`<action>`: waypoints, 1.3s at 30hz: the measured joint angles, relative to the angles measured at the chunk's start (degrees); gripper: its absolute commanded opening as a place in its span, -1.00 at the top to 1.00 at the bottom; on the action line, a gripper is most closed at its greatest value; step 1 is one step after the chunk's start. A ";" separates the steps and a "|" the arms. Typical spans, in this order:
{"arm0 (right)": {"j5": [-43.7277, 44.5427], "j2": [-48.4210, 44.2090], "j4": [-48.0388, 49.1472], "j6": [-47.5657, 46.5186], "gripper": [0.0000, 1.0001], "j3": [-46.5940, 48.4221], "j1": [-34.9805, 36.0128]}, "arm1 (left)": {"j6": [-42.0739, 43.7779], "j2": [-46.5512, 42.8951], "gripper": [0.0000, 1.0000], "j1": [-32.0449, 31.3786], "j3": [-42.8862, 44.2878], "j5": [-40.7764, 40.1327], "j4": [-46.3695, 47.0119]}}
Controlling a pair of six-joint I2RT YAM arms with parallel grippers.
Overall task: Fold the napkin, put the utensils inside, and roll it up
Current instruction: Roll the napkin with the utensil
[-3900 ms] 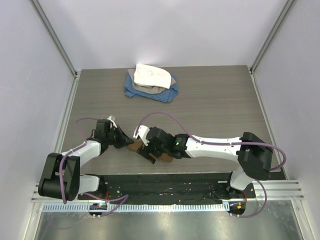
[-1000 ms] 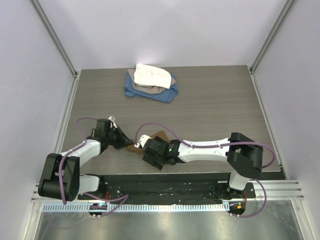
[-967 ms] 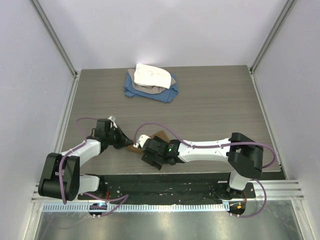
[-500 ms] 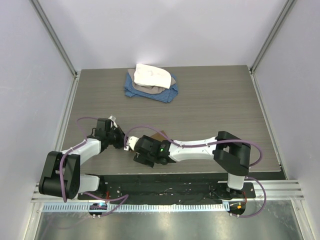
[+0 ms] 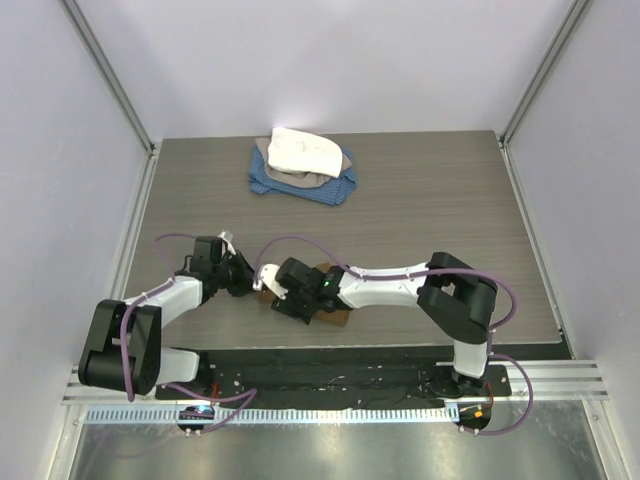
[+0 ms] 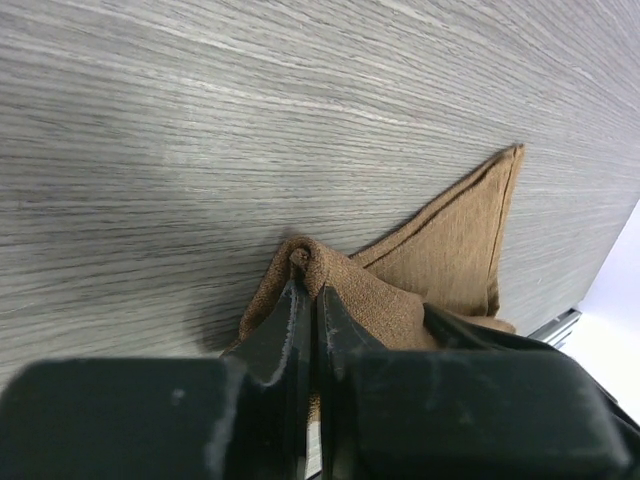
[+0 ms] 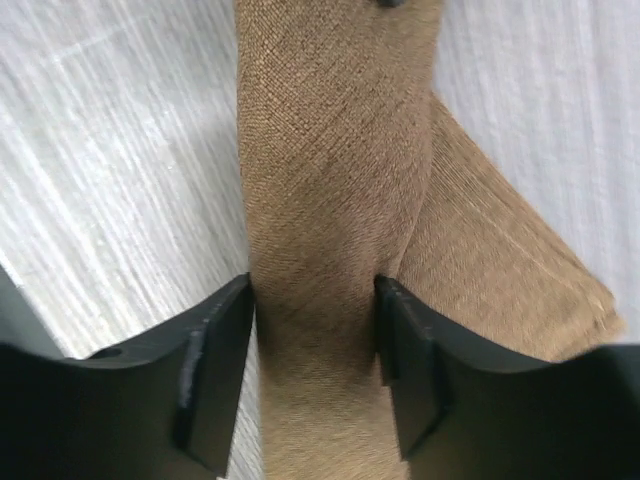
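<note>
- The left arm point(image 5: 170, 297) lies low over the table point(image 5: 430, 210). It stretches from its base at the near-left corner toward 2 o'clock, with its wrist tipped down at the cloth.
- The left jaws are closed tight on the napkin point(image 6: 450, 235). The two fingers point(image 6: 285, 320) are pressed side by side, with a small nub of tan cloth pinched at their tips.
- In that wrist view the napkin bunches up at the pinch. One pointed corner lies flat on the wood grain, off toward 2 o'clock.
- The right arm point(image 5: 390, 290) folds sharply. Its elbow is hunched just above its base, and the forearm runs flat toward 9 o'clock, all the way across to the left arm's wrist.
- The right jaws are gripping the napkin too. The fingers point(image 7: 215, 360) stand on either side of a thick rolled band of cloth, which narrows where they squeeze it.
- Behind that band, a flatter folded layer of the napkin spreads out toward 4 o'clock in the right wrist view.
- From above, the napkin sits near the table's near edge, at about 7 o'clock from the middle. It lies between the two wrists and is mostly hidden under the right one.
- Both wrists are close together over the cloth, the left at its 9 o'clock end and the right coming in from 3 o'clock.
- Well apart, at 11 o'clock by the far edge, a white cloth point(image 5: 300, 150) is heaped on a blue cloth point(image 5: 268, 185).
</note>
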 measured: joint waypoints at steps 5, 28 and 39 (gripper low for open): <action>-9.07 0.46 -0.22 0.87 0.15 0.15 -3.56 | -0.15 -0.68 -0.05 0.00 0.15 -0.81 -0.11; -65.37 17.92 -6.62 14.08 0.23 11.45 -22.51 | 1.38 -17.90 -0.42 -0.04 -7.39 -8.52 -0.02; -70.58 22.01 -9.57 16.39 0.17 14.64 -23.65 | 1.16 -9.77 0.34 -0.15 -10.14 -4.68 13.03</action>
